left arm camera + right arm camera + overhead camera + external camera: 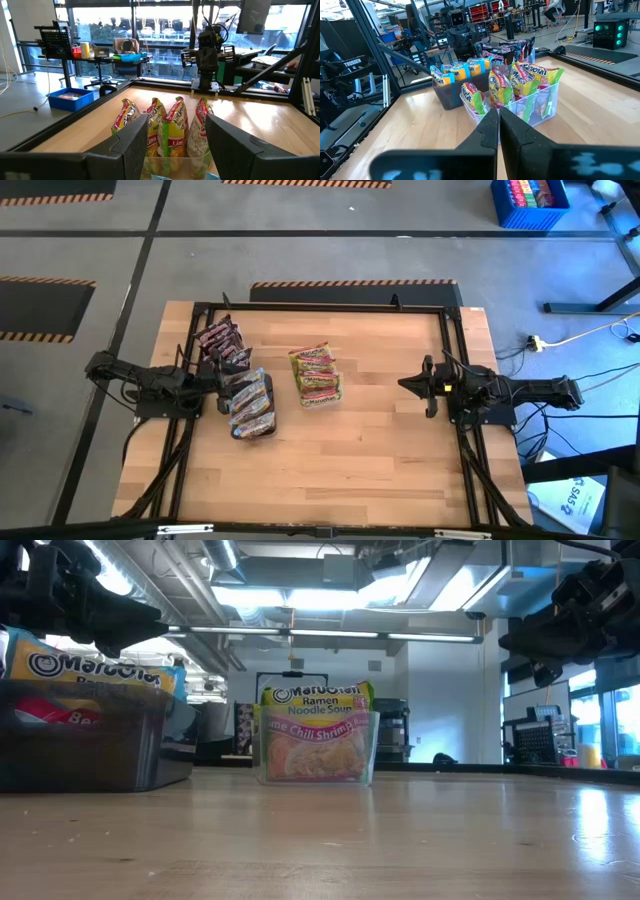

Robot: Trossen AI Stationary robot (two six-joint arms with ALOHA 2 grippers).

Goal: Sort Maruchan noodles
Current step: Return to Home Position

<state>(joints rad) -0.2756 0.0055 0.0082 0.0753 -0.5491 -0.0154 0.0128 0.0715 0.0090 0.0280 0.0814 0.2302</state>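
Looking first at the left jaws, I find them part open with nothing between them, just beside the dark bin [451, 97] on its left side. The right jaws are pressed together on nothing, at the right side of the counter [350, 470] and well apart from every packet.

The Maruchan noodles appear all sorted. The blue packets [457, 70] stand upright in the dark bin. The lime-yellow packets [520, 80] stand in the clear tray [542, 107] at the middle, and the maroon packets [222, 343] are behind the bin, near the far left corner. I see no loose packet on the wood.

I judge each packet to be very light. The crinkly film is probably slippery, and the dry block inside is brittle. I would pinch one across its flat faces, at the upper edge that stands above the wall, with little force.

The black frame rail [320, 307] borders the counter. The near half is bare wood, so there is good room. The left jaws are close to the bin, so I would lift before pulling away
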